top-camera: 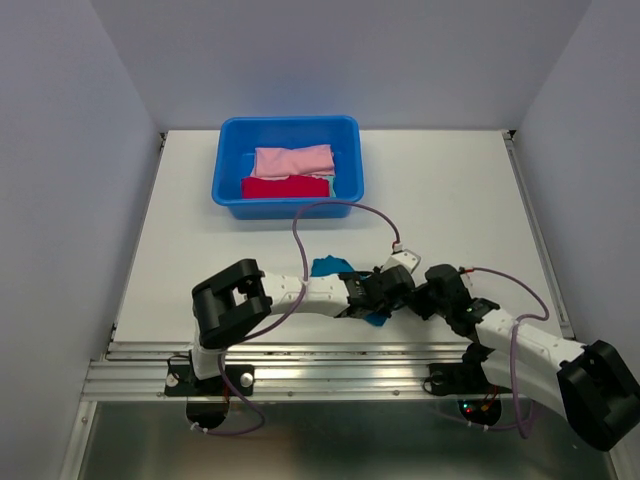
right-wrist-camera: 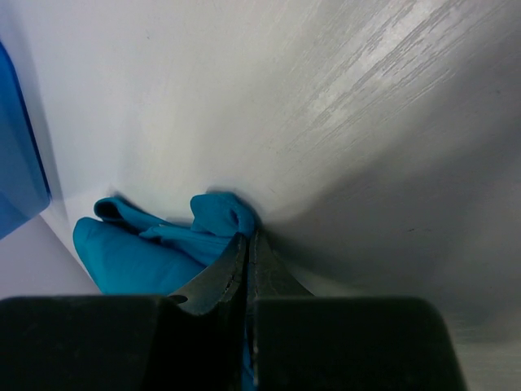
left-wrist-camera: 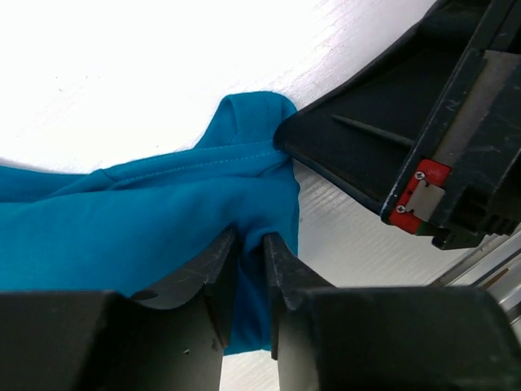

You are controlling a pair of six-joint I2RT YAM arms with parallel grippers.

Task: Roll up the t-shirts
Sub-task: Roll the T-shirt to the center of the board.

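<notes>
Tub (top-camera: 285, 207) on the table (top-camera: 450, 190) holds pink t-shirt (top-camera: 293, 160) and red t-shirt (top-camera: 285, 187) — left end effector (left-wrist-camera: 251, 238), nearly closed, and right end effector (right-wrist-camera: 247, 236), clamped tight, pinch teal t-shirt (left-wrist-camera: 146, 220).

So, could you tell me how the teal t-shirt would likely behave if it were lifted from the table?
Probably floppy: the teal t-shirt folds and bunches at the left gripper. Likely light, being thin cloth with a stitched hem. It should drape rather than hold shape.
</notes>
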